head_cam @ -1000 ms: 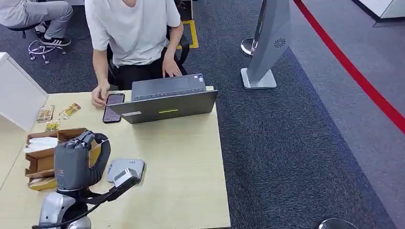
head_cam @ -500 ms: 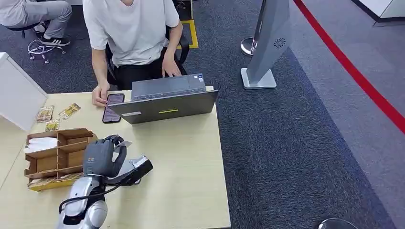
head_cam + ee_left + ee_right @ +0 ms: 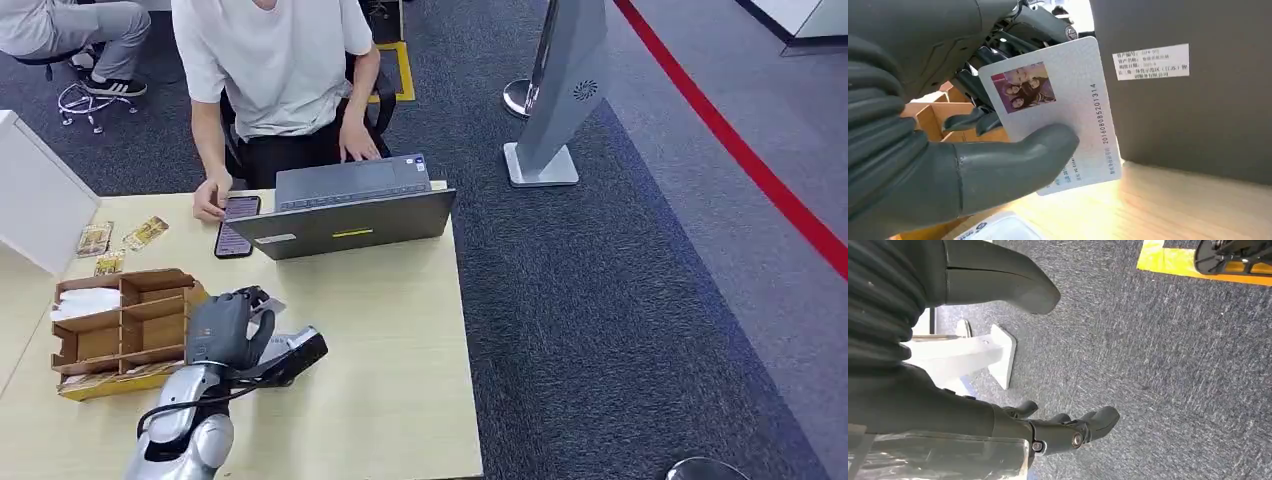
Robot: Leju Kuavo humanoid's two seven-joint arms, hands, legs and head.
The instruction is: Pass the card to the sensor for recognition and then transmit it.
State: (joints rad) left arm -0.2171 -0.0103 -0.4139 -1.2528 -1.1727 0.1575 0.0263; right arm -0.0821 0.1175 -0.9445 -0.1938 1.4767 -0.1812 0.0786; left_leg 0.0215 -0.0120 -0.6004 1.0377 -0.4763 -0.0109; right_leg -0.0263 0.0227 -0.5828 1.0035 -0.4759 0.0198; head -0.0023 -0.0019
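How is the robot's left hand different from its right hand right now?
The left hand pinches a white card with a photo, while the right hand holds nothing, its fingers apart. The left hand is above the wooden table; the right hand hangs over dark carpet. Both are grey with dark fingers.

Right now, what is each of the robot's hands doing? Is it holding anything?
Left hand: holds the card between thumb and fingers.
Right hand: open, holds nothing, hanging over the carpet.
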